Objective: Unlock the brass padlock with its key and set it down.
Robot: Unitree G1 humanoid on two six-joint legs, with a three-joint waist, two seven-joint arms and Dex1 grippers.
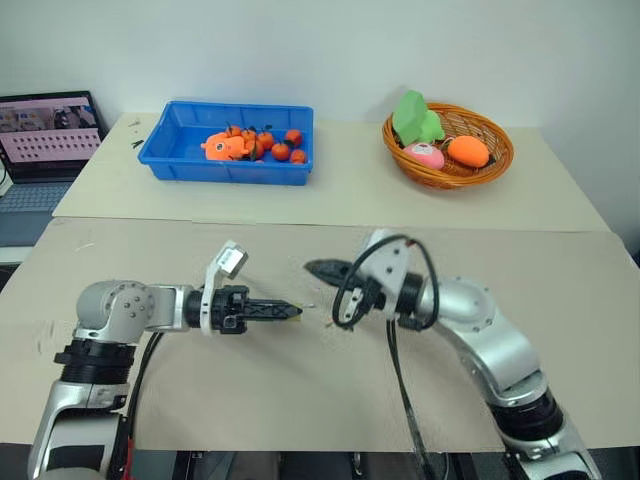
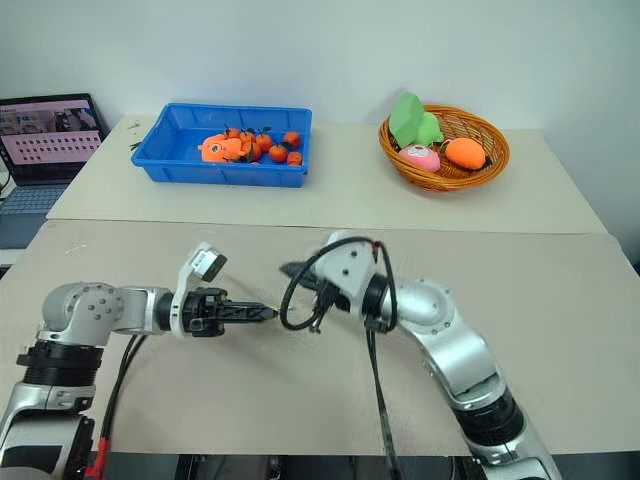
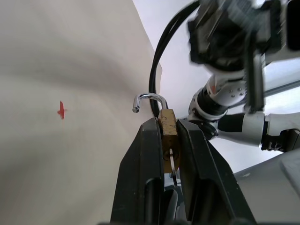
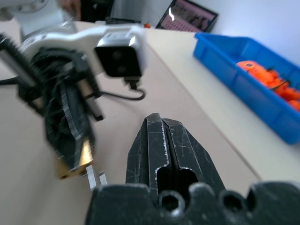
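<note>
The brass padlock (image 3: 167, 125) is clamped between the two black fingers of my left gripper (image 1: 291, 311), which reaches level toward the right above the table. Its thin silver shackle (image 3: 149, 98) stands swung open, one end hanging free. A silver key (image 4: 96, 180) sticks out of the padlock's bottom end. My right gripper (image 1: 313, 267) hovers just beyond and slightly above the left fingertips, apart from the padlock. Its fingers (image 4: 174, 140) are pressed together with nothing between them.
At the back a blue bin (image 1: 180, 155) holds several small orange fruits, and a wicker basket (image 1: 495, 160) holds toy food. A laptop (image 1: 45, 135) stands at the far left. A small red mark (image 3: 61, 111) sits on the beige tabletop (image 1: 250, 390).
</note>
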